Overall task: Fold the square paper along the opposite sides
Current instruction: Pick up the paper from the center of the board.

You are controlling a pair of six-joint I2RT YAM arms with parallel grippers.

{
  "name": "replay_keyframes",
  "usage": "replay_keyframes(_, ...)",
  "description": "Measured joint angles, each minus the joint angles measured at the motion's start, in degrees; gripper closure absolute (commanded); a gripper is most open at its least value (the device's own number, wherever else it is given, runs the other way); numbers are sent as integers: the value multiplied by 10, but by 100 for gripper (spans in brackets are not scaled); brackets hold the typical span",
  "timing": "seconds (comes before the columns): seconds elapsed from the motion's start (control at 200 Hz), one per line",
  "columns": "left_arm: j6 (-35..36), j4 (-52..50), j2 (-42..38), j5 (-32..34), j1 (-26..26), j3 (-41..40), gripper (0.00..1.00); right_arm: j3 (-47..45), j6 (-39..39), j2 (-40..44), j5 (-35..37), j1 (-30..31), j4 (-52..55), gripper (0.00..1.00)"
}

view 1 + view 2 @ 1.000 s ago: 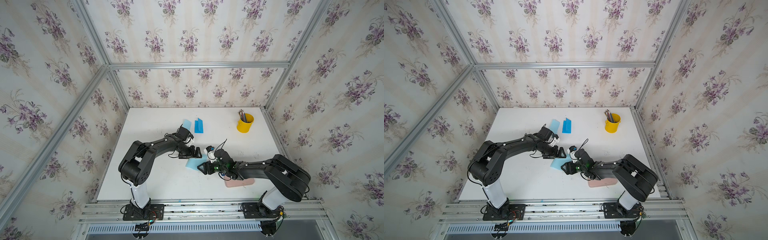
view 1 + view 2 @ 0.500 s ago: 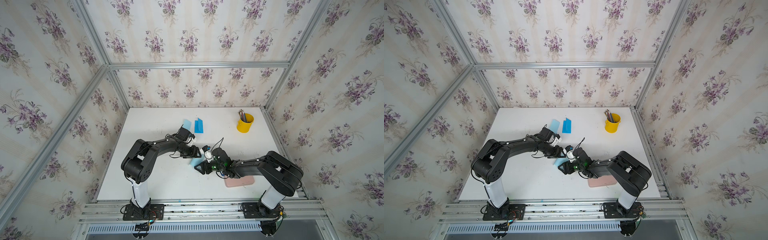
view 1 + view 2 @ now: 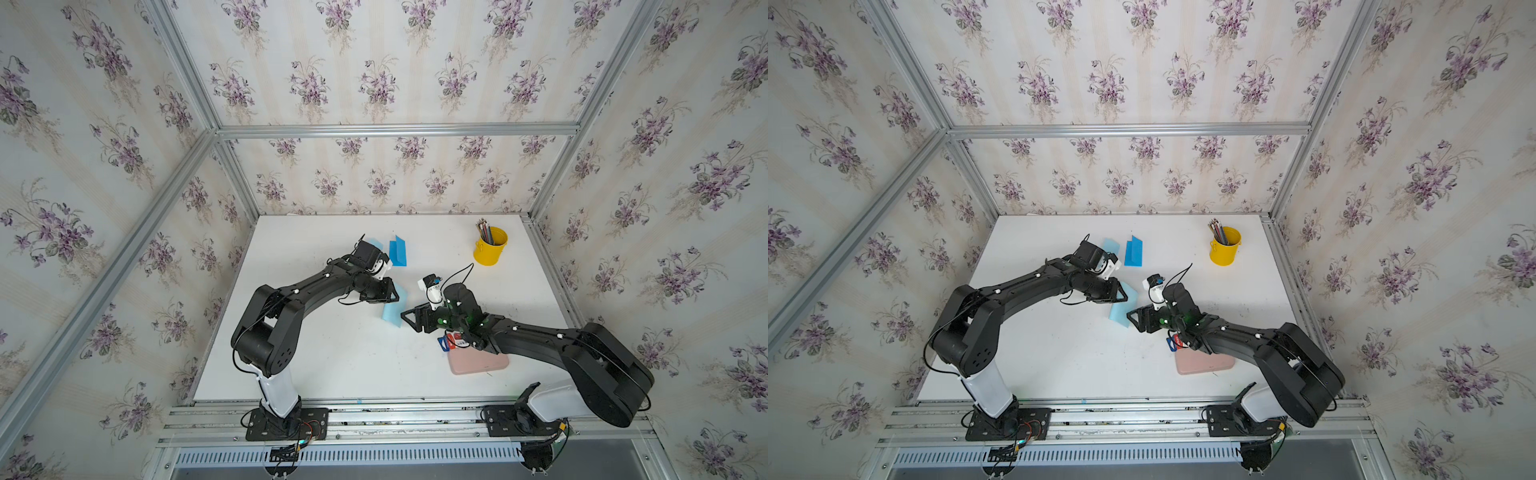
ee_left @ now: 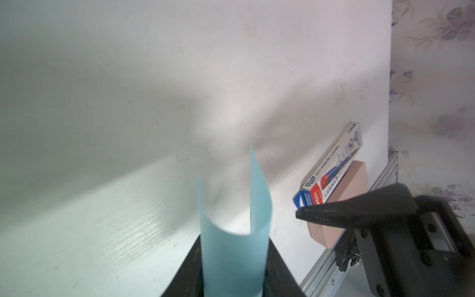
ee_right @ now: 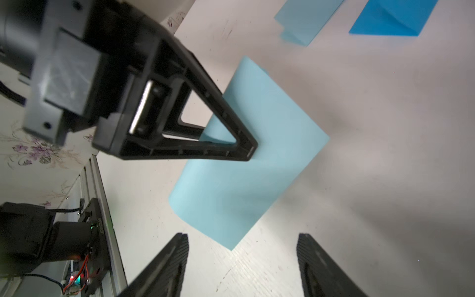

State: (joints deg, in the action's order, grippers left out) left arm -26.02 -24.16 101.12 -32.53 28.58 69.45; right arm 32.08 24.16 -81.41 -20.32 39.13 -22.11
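Pinching one edge of the square paper (image 5: 244,167), the left gripper (image 3: 392,293) is seen closed down on the sheet. The sheet is clamped between the fingers (image 5: 241,146) and, in the left wrist view, curls up out of them. From those fingertips the rest of the sheet is held up clear of the table (image 3: 332,365). Its lowest corner is laid right at the tips of the right gripper (image 5: 243,235). The right gripper's fingers (image 5: 177,257) are held wide apart and nothing is gripped; the corner is found in the gap between them, touching neither. Two folded sheets, one pale blue (image 3: 1112,245) and one darker blue (image 3: 1133,253), are seen behind the left fingers, well apart from them. A pen box (image 4: 331,167) is seen on a pink case (image 3: 478,363) behind the right fingers, under that arm.
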Motion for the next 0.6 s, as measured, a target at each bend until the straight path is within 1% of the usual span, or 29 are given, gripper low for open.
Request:
replay_keyframes(0.12,-16,25,-35,-14,-5,-4,66,-2,50,23,-39,-40,-32,29)
replay_keyframes(0.21,-29,57,-64,-26,-9,-16,66,-15,107,34,-80,-67,-94,29)
replay_keyframes(0.315,-49,96,-93,-39,-13,-35,66,-19,180,21,-127,-101,-168,31)
replay_keyframes(0.475,-80,163,-124,-56,-16,-61,64,-4,270,-29,-184,-107,-274,35)
replay_keyframes(0.599,-102,200,-135,-67,-16,-71,64,5,328,-72,-213,-108,-346,42)
